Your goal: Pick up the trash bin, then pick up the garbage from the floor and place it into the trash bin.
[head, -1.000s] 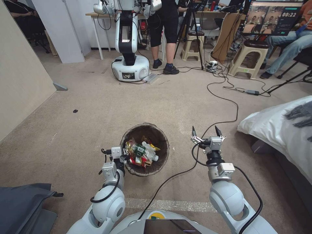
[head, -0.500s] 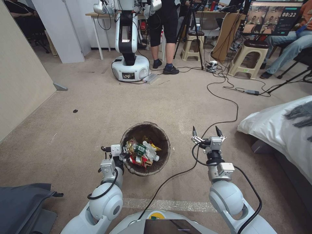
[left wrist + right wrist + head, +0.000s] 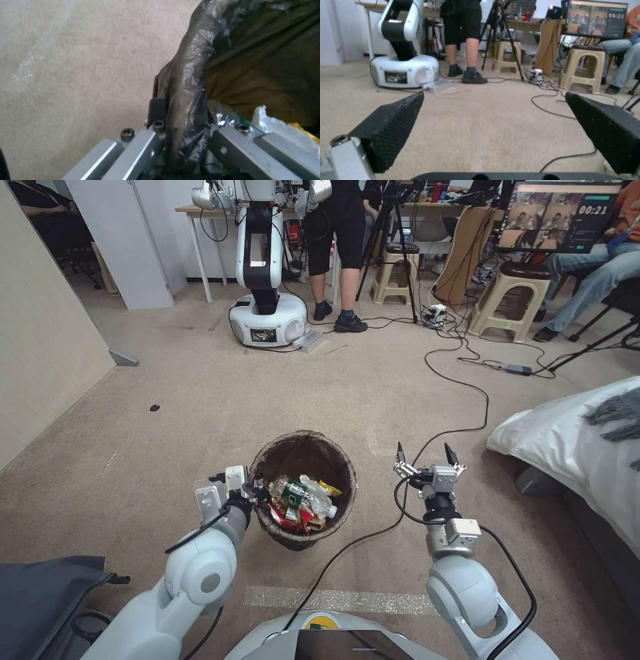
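Observation:
The trash bin (image 3: pixel 301 452), a small round bucket lined with a dark brown bag, is held up off the carpet just ahead of me. Inside lies the garbage (image 3: pixel 303 501): a clear green-labelled bottle, white tissue, and red and yellow wrappers. My left gripper (image 3: pixel 256 492) is shut on the bin's near-left rim. In the left wrist view the left gripper (image 3: pixel 180 117) pinches the bag-wrapped rim (image 3: pixel 188 72), and white tissue (image 3: pixel 273 123) shows inside. My right gripper (image 3: pixel 427 455) hovers open to the right of the bin. Its black pads (image 3: pixel 391 125) stand wide apart over bare carpet.
A black cable (image 3: pixel 363 537) runs across the floor between the bin and my right arm. Another robot's white base (image 3: pixel 267 319) stands far ahead. A white duvet (image 3: pixel 573 447) lies to the right, a dark grey sheet (image 3: pixel 47 593) lower left, and a beige wall (image 3: pixel 40 347) on the left.
My left arm has swung its elbow outward to the left while staying clamped on the rim. The bin has shifted slightly right and the litter inside has slid. The right gripper has barely moved.

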You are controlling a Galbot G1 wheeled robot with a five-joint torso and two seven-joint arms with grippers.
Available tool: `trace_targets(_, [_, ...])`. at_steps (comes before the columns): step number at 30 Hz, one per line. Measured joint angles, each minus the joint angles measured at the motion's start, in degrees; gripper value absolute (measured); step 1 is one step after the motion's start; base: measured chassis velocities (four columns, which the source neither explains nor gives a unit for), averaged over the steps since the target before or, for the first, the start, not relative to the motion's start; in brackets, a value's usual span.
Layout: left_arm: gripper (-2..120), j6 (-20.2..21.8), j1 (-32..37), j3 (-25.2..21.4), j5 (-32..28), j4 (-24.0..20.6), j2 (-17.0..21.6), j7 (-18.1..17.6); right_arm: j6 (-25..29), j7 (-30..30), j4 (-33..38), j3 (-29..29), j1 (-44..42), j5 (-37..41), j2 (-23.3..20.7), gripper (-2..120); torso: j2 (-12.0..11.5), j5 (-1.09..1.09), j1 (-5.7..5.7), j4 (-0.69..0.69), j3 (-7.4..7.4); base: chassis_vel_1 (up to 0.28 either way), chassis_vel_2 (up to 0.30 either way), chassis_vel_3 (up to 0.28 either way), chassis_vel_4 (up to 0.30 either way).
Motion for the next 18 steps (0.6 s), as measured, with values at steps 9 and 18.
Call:
trace_targets(9, [0, 2.19, -5.98, 0.22, -14.69, 3.3, 2.65, -3.99, 0.59, 0.03, 0.23, 0.1, -1.96, -1.78, 2.98, 100, 0.0, -0.01, 0.0, 0.0, 0.0, 0.0, 0.0, 0.0, 0.0])
trace_targets(18, [0, 2.75, -7.14, 0.72, -16.01, 8.51, 1.1, -4.07, 0.88, 0.07, -0.11, -0.67, -1.89, -2.36, 4.04, 100, 0.0, 0.0, 0.0, 0.0, 0.0, 0.0, 0.0, 0.0, 0.0])
